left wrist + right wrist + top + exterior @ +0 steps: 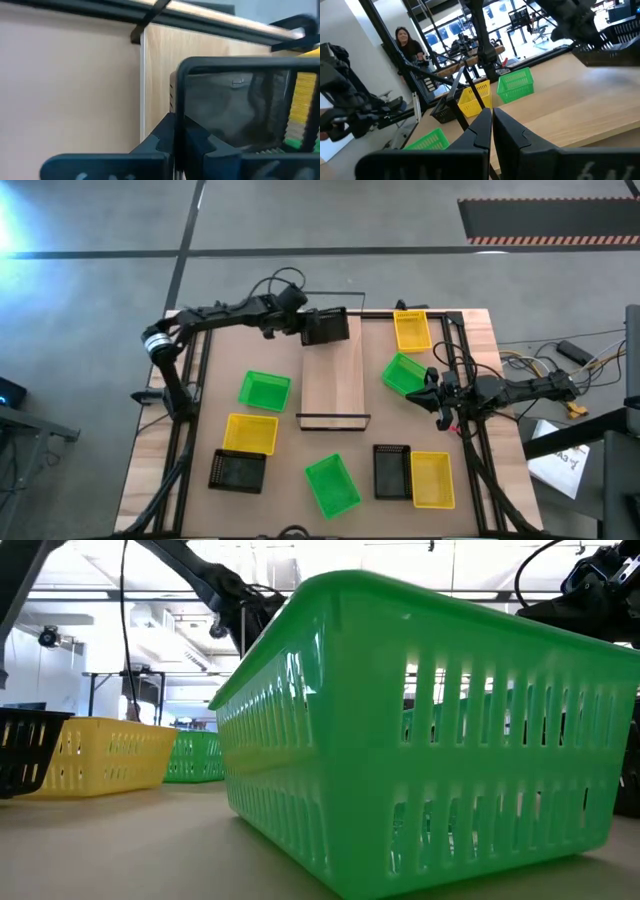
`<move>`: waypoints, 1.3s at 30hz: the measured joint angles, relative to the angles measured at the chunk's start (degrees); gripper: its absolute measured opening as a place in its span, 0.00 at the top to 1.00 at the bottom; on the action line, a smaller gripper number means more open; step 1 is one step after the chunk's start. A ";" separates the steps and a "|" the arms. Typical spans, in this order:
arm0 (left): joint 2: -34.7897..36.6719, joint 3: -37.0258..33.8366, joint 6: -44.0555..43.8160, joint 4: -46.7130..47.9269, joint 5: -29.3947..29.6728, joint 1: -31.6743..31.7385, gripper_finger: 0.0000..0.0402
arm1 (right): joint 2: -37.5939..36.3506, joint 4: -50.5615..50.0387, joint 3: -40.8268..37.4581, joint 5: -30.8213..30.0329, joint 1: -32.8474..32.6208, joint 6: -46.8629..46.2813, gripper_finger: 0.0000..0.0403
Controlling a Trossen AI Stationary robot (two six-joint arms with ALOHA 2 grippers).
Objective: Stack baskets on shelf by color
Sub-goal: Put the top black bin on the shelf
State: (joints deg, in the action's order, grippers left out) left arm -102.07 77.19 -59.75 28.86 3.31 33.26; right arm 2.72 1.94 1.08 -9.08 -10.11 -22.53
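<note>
So the left hand (318,330) is clamped shut on the rim of a black basket (327,326), holding it over the far end of the shelf (333,375), roughly 12 o'clock from the table's (180,440) middle. From the left wrist view the fingers (165,140) pinch the basket wall with the light wood plank right under it, so I'd guess this is the placing step for the first black one. The right hand (436,385) is closed on nothing, parked at about 3 o'clock just beside a green basket (404,373), with a yellow basket (412,331) at 1 o'clock behind it. Everything else sits loose on the table: a green basket (264,391) and a yellow basket (250,434) around 9, a black basket (238,471) at 8, a green basket (332,485) at 6, plus a black basket (391,471) touching a yellow basket (432,479) at 5. To do this well, I'd square the basket's long side with the plank before lowering, since the shelf looks barely wider than a basket, and set it toward one end so the other two colors get room. Let go only once the bottom sits flat, then lift straight up so the rim doesn't snag.
</note>
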 joint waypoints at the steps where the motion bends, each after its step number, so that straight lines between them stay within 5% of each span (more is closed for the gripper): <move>1: -0.70 0.21 0.02 -0.25 -0.14 -0.02 1.00 | 0.00 -0.01 -0.02 0.00 0.00 0.00 0.98; 14: -6.32 5.72 0.05 -1.44 -1.05 -0.33 0.99 | 0.00 0.00 -0.01 0.00 0.00 -0.01 0.98; 29: -5.30 5.70 5.51 -2.83 0.06 -0.26 0.67 | 0.00 0.01 0.00 0.00 0.00 0.00 0.98; 39: -4.67 5.70 11.39 -2.61 1.67 -0.25 0.81 | 0.00 0.01 0.00 0.00 0.00 0.00 0.98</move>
State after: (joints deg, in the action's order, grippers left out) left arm -106.74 82.89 -48.35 26.26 4.98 33.01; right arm 2.73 1.95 1.08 -9.08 -10.11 -22.52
